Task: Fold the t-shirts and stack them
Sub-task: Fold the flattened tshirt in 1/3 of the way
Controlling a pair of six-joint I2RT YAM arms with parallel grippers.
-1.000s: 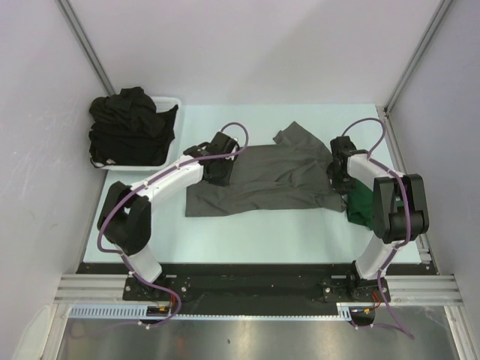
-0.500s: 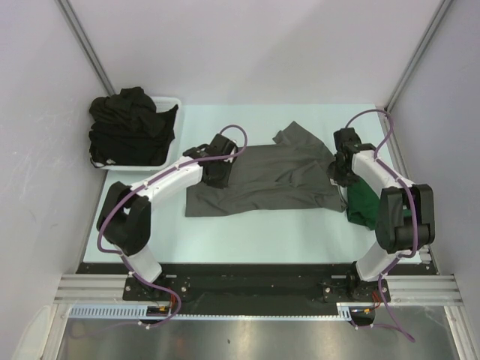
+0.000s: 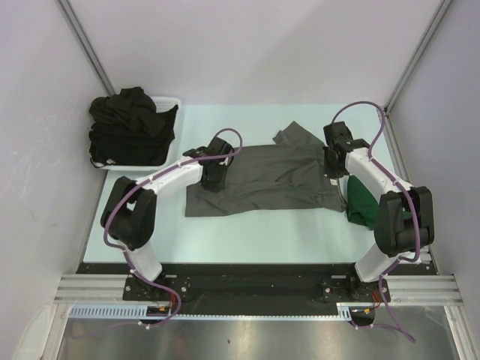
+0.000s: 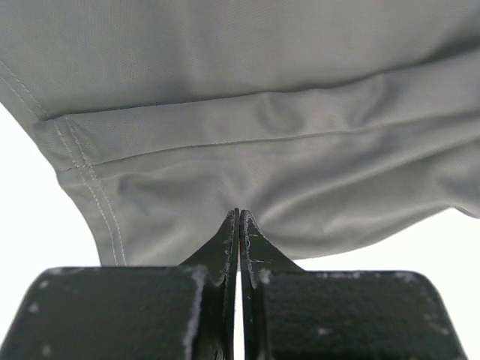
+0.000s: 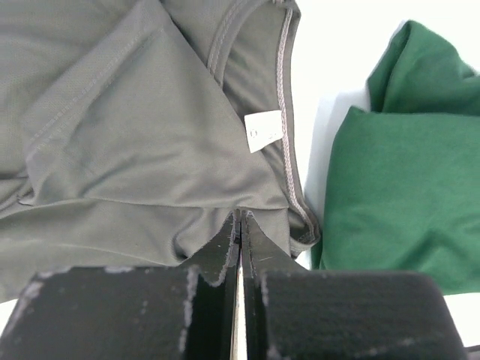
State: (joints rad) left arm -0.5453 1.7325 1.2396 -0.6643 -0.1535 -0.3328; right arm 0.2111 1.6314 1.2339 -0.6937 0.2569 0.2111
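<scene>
The left hand [image 4: 238, 219] is shut and empty above the grey shirt [image 3: 270, 176] at its hem end, the right hand [image 5: 240, 219] shut and empty above its collar end. That shirt lies spread across the middle of the tabletop [image 3: 262, 232], with a green shirt [image 3: 364, 204] beside it at the right edge and black shirts [image 3: 127, 124] in a basket [image 3: 169, 100] at the far left corner.

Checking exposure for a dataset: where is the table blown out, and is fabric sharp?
Left wrist: table burns white, grey shirt stitching crisp. Right wrist: table white too, neck label print faint, green shirt well exposed. Top external: even light, table shows its tint.
</scene>
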